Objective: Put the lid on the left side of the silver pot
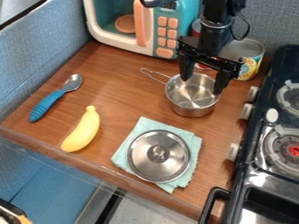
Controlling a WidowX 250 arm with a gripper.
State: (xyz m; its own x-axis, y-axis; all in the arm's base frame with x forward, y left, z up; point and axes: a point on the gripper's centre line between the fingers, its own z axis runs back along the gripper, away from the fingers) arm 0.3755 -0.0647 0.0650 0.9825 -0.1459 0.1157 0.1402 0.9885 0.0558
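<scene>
"What takes up the most room?"

"One wooden bench. Along its right side is one black stove, two burners showing and three knobs down its left side."

"And at the far edge?"

"One toy microwave, teal and white, with a round peach-coloured piece inside. Six small buttons and one wide one run down its front."

"Next size down?"

"A single pale teal cloth, near and slightly right of the middle, lying flat."

"Where's the hand?"

"The hand hangs over the pot, released, fingers spread apart. It and the arm cover part of what's at the far right."

"Tell me about that pot."

"One silver pot, right of the middle, farther off than the cloth; its mouth is uncovered and its bare metal bottom shows. The wire handle points left and far."

"The lid?"

"One silver lid, lying on the cloth with its knob up."

"Anything crowding the pot?"

"Two cans beyond it: a big one with a yellow label and a red one, partly hidden by the arm."

"And at the left?"

"One banana, then one blue-handled spoon farther back."
</scene>
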